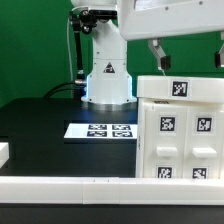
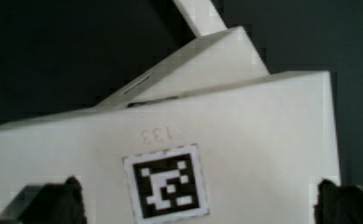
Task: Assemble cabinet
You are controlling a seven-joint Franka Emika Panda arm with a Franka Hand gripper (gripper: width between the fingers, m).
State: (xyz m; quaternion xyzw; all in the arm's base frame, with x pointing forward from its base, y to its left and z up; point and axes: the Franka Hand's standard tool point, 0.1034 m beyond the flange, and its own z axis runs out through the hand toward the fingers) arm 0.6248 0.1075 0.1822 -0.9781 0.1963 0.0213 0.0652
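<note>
The cabinet (image 1: 185, 130), right of frame, is being approached: the pincer (image 1: 186, 62) is spread wide above it, nothing held. A centred descent is judged needed next.

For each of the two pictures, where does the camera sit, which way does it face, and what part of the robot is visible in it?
Exterior view: off the arm, level with the table, facing the robot base; the cabinet stands close at this view's right, the marker board lies behind, the gripper hangs above the cabinet.
Wrist view: on the wrist, looking at the cabinet; dark fingertips show at the edge.
Shared: the cabinet and its tags.
</note>
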